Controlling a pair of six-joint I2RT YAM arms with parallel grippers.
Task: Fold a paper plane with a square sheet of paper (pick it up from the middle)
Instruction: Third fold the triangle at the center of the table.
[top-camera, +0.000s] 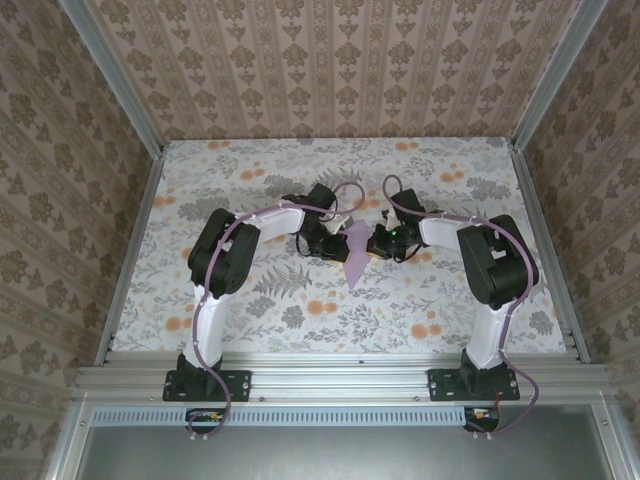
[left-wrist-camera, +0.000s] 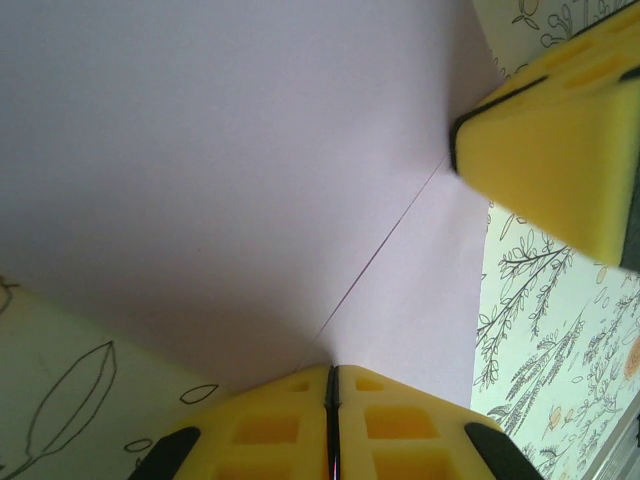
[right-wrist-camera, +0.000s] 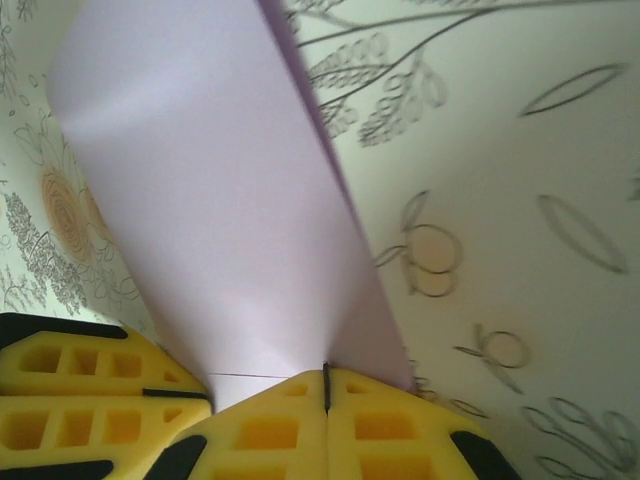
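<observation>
Pinching paper plane (top-camera: 356, 262), crease (left-wrist-camera: 380, 253) seen left wrist

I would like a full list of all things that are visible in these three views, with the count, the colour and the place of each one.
table: one, pale with orange and grey-green floral print, under everything.
sheet of paper: one, pale lilac, creased and folded to a point, middle of the table.
walls: three, beige-brown ornament pattern, behind and on both sides.
metal frame: one, silver, along the table edges.
left arm: one, black and white, near left.
right arm: one, black and white, near right.
left end effector: one, yellow fingers, shut on the paper.
right end effector: one, yellow fingers, shut on the paper.
</observation>
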